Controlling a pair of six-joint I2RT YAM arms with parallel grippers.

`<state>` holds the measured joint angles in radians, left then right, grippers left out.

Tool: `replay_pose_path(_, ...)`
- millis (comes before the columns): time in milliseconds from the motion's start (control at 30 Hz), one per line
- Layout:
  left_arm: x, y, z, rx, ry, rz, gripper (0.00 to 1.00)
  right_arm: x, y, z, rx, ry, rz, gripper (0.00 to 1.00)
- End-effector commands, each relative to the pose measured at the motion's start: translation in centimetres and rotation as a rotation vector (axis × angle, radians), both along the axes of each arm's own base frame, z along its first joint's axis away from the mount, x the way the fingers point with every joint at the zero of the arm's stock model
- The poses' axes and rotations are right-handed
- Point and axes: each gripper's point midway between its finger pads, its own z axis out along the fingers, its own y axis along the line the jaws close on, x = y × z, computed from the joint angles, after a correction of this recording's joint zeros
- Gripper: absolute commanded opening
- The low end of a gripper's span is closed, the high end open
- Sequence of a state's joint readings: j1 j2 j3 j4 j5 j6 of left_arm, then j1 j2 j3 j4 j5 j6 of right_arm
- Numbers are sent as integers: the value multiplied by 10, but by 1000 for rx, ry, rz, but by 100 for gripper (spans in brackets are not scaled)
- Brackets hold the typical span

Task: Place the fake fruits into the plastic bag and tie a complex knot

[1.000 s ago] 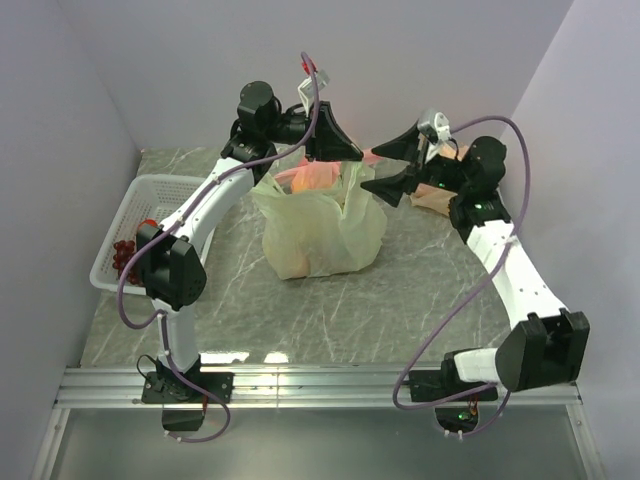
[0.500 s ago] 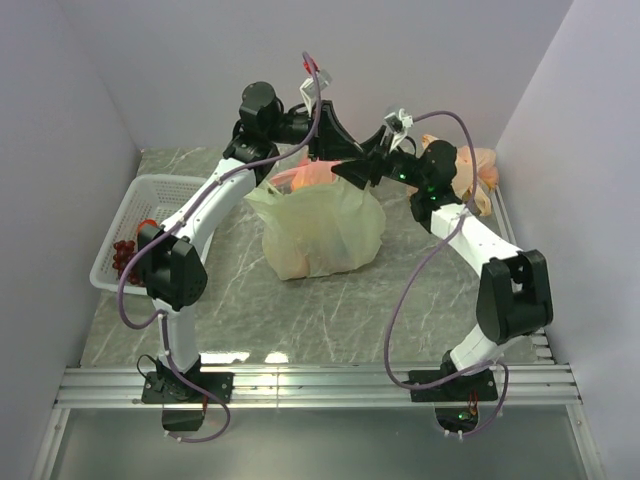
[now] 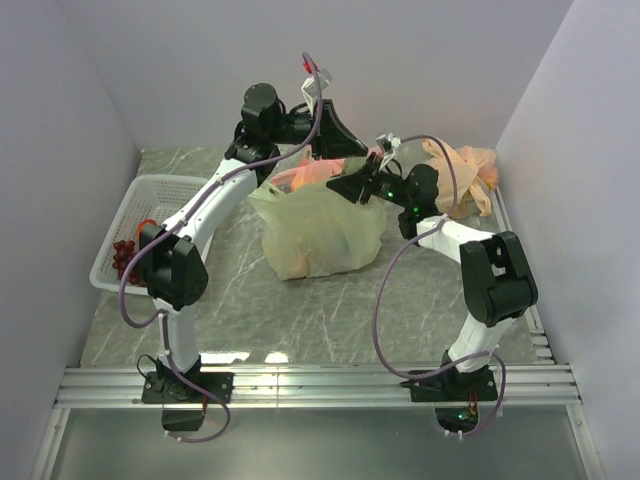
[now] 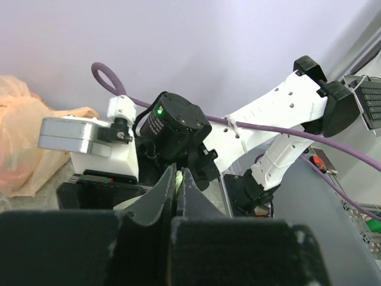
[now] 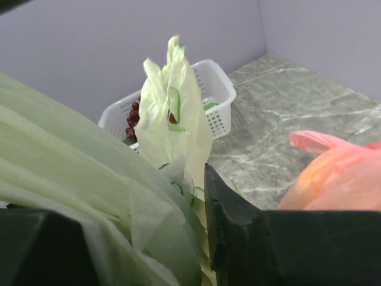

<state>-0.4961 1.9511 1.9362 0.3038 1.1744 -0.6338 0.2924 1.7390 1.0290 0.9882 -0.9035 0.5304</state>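
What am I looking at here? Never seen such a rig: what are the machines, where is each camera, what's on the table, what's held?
Two robot arms, left and right, are bolted at the table's near edge, each with a two-finger gripper. The overhead picture looks down from behind them; the other two come from wrist cameras. On the table stand a pale-green plastic bag, a pink bag behind it, an orange-tan bag far right, and a white basket at left holding dark grapes. The left gripper is pinched shut on a pale sliver, apparently the bag's plastic. The right gripper's fingers stand apart with bag film between them.
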Motion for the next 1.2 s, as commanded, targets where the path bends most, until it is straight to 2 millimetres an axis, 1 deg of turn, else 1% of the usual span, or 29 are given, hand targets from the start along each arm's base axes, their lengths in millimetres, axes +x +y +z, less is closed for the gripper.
replay_pose_path(0,-15,-2,26,-52,-101,-16,0,10,0,-28,2,77,-44,30)
replay_pose_path(33,-13,-3,23,-44,-86,-9,0,11,0,-32,4,89,-43,13)
replay_pose_path(100,-6,-1,21,-26,-104,30,3,12,0,-32,-2,102,-44,0)
replay_pose_path(133,-3,3,23,-17,-114,61,17,10,-1,-27,-8,89,-46,0)
replay_pose_path(167,12,10,13,24,-115,134,30,9,-4,-33,-19,114,-56,0)
replay_pose_path(200,19,17,11,46,-130,177,42,6,-6,-33,-22,118,-56,0)
replay_pose_path(233,20,27,12,69,-155,213,55,1,-8,-30,-24,126,-50,0)
replay_pose_path(267,30,42,-8,152,-100,274,59,-3,-12,-35,-32,143,-44,0)
replay_pose_path(300,37,51,-18,195,-202,300,62,-6,-14,-36,-39,151,-40,0)
replay_pose_path(333,37,62,-25,240,-245,320,66,-11,-15,-38,-52,165,-36,0)
replay_pose_path(367,41,71,-40,289,-264,333,67,-13,-17,-43,-62,180,-36,0)
replay_pose_path(400,37,80,-64,375,-316,317,69,-14,-18,-47,-71,198,-32,0)
replay_pose_path(433,36,85,-74,412,-344,309,71,-15,-20,-54,-81,238,-33,0)
replay_pose_path(500,33,91,-107,477,-363,275,72,-15,-23,-58,-75,275,-36,0)
replay_pose_path(567,27,89,-135,512,-357,230,73,-14,-23,-62,-79,303,-41,0)
replay_pose_path(633,29,83,-153,529,-398,207,76,-12,-24,-69,-91,341,-54,0)
replay_pose_path(667,24,80,-168,542,-409,175,76,-10,-24,-69,-94,345,-57,0)
replay_pose_path(733,23,75,-190,569,-393,144,76,-7,-24,-76,-104,384,-66,0)
replay_pose_path(767,19,73,-203,585,-391,118,75,-4,-23,-74,-105,387,-71,0)
replay_pose_path(867,17,75,-241,646,-355,81,69,-2,-25,-78,-127,420,-79,0)
replay_pose_path(900,16,77,-259,679,-334,67,62,-2,-26,-82,-144,437,-91,0)
replay_pose_path(933,14,78,-264,686,-338,53,56,-4,-27,-86,-154,457,-91,0)
replay_pose_path(967,13,81,-277,723,-335,50,48,-3,-29,-87,-166,472,-109,0)
replay_pose_path(1000,11,83,-284,739,-325,47,38,-2,-32,-93,-187,492,-131,0)
replay_pose_path(1033,7,86,-291,749,-317,34,23,-6,-35,-103,-214,556,-145,0)
replay_pose_path(1067,1,89,-303,769,-297,22,16,-5,-38,-107,-228,582,-168,0)
replay_pose_path(1100,-1,89,-303,763,-307,23,11,-4,-43,-113,-245,614,-197,0)
replay_pose_path(1133,-9,91,-314,772,-291,4,5,-10,-49,-126,-275,687,-219,0)
replay_pose_path(1167,-15,89,-318,775,-292,-8,3,-9,-53,-131,-291,721,-247,0)
